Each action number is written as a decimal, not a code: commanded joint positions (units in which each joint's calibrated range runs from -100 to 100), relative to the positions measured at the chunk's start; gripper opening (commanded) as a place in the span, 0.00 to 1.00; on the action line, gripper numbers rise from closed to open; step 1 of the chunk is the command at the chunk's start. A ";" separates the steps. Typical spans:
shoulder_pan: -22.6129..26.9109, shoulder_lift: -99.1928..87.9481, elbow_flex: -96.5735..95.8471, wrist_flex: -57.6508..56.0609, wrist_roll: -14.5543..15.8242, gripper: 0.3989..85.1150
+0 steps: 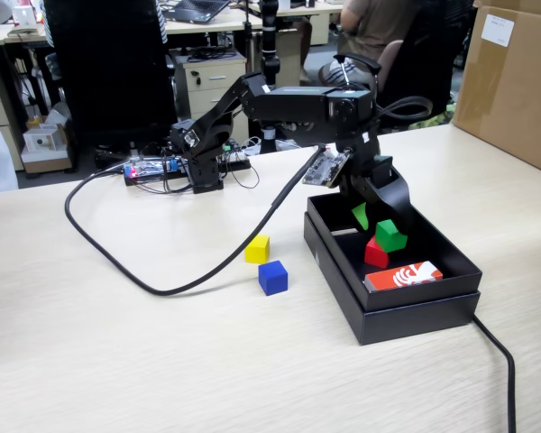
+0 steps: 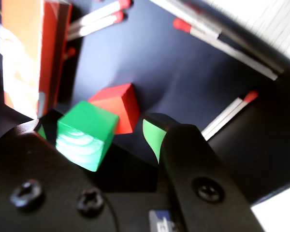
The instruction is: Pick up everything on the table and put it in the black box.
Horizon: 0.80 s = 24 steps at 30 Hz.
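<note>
- Cubes: green (image 1: pixel 390 235) rests atop red (image 1: pixel 375 253) inside the black box (image 1: pixel 389 311); yellow (image 1: pixel 257 249) and blue (image 1: pixel 272 277) sit close together on the table (image 1: pixel 117 361), left of the box in the fixed view.
- Gripper (image 2: pixel 99 137) is over the box, jaws apart, green cube between them but clear of the right pad.
- Red-and-white packet (image 1: pixel 403 276) lies in the box near the cubes.

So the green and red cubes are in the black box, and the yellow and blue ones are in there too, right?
Not quite. The fixed view shows the green cube and red cube inside the black box, but the yellow cube and blue cube are on the table.
</note>
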 commanded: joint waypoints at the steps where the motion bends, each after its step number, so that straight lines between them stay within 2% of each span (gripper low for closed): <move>1: -1.51 -12.54 -0.30 -0.30 -0.34 0.53; 5: -5.96 -28.38 -5.74 -0.47 -2.59 0.53; 11: -12.55 -34.00 -18.80 -1.08 -7.23 0.53; 16: -14.21 -31.82 -24.15 -0.90 -7.86 0.53; 24: -14.16 -21.72 -24.24 -0.73 -6.74 0.53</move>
